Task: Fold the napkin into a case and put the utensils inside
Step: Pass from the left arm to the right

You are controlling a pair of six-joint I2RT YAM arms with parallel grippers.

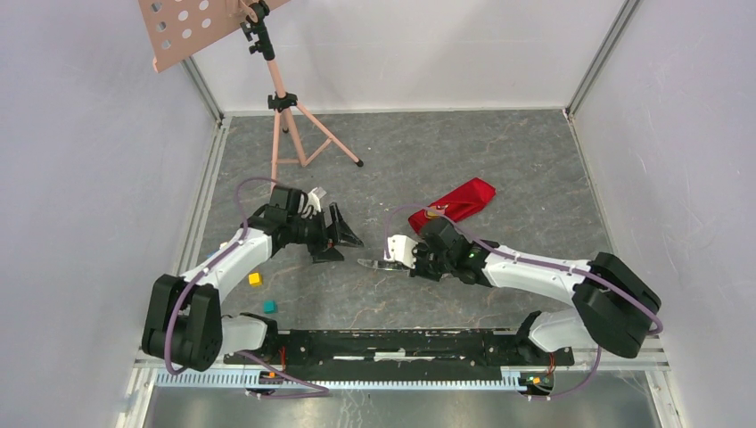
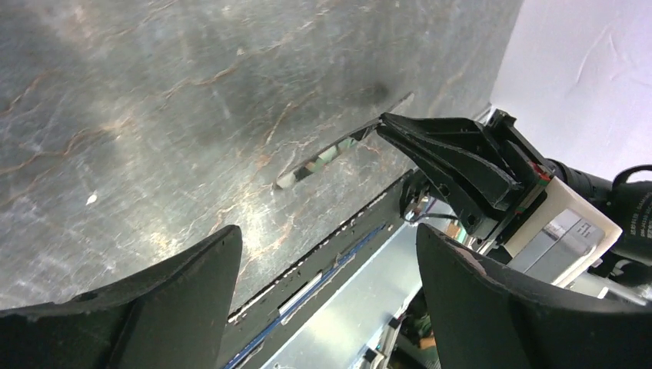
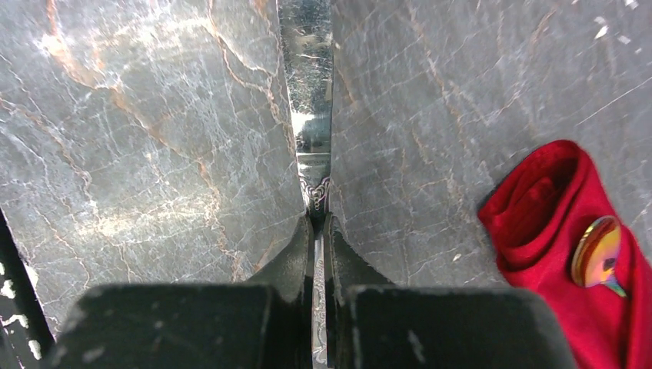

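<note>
Right gripper (image 3: pixel 317 223) pinched shut on knife (image 3: pixel 307 115) handle, blade low over table (image 1: pixel 499 152), tip pointing left, away from case (image 1: pixel 459 201). Red case lies just behind our right wrist, long axis running diagonally toward far right, near end open, gold spoon (image 3: pixel 596 250) bowl showing there. Right arm clearly nearer; we judge knife must swing round toward that mouth. Left gripper (image 1: pixel 337 234) spread wide, empty, off to left.

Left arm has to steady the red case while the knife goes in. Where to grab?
Likely the far closed end of the case, from above, spanning its narrow width. The mouth, spoon sticking out, is the near end towards the knife; leave it free.
</note>
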